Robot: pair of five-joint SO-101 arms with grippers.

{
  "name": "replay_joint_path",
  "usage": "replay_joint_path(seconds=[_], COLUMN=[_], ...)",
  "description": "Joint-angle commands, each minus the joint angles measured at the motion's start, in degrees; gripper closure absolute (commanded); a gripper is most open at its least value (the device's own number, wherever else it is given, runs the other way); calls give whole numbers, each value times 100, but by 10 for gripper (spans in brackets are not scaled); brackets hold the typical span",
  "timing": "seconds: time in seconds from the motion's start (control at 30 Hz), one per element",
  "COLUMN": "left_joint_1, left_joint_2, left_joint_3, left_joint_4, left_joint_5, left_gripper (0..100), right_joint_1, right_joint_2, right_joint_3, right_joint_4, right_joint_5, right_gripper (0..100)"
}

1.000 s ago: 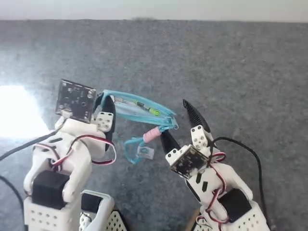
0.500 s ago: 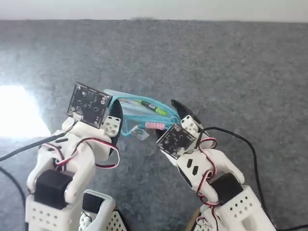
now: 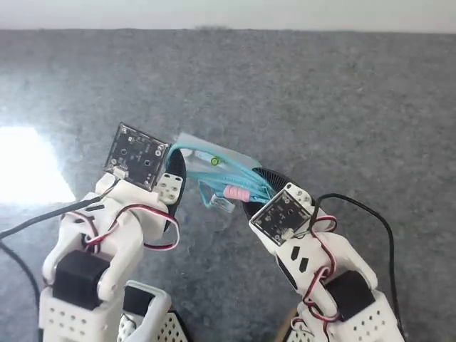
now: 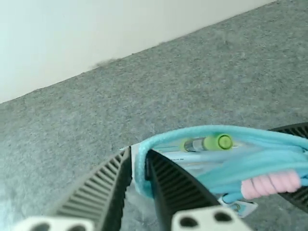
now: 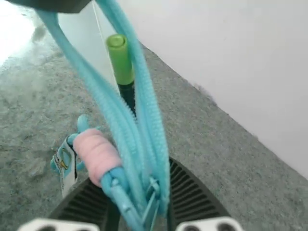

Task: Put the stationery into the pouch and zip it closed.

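Pen (image 4: pixel 207 143) barrel largely masked by the zip tape of the pouch (image 3: pixel 231 169), print on the tag (image 3: pixel 222 204) too small to read, right gripper (image 3: pixel 255 189) part-covered by its own camera board (image 3: pixel 283 216) in the high view, left arm (image 3: pixel 85 278) and right arm (image 3: pixel 335 285) cropped at that view's lower edge

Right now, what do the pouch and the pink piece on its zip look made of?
The pouch: clear glossy plastic film, since the pen shows through, edged in woven turquoise zip tape. The pink piece: ribbed, matte, probably soft rubber or wound cord; I cannot tell which.
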Motion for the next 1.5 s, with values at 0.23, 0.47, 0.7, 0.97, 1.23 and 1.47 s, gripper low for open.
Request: replay_joint_path(seconds=[0.23, 0.47, 0.7, 0.97, 1.23, 1.47], left_joint_1=[-905, 396, 1415, 1002, 1081, 1635], left_joint_2=[-26, -35, -35, -35, -35, -35], left_joint_3=[-1859, -1727, 119, 1411, 1385, 1393], left_joint_4=[-132, 1451, 932, -563, -949, -985], left_joint_5=[-18, -1020, -1873, -1846, -1688, -1679], left_gripper=[703, 703, 735, 735, 736, 739], right_joint_1=[110, 145, 145, 145, 145, 136], right_joint_2=[-171, 505, 778, 470, 505, 505], right_joint_3=[-369, -387, -387, -378, -334, -334], right_joint_4=[-31, -251, -338, -13, 4, 13], right_joint_5=[26, 18, -316, -360, -360, -360], right_gripper=[991, 991, 991, 991, 991, 991])
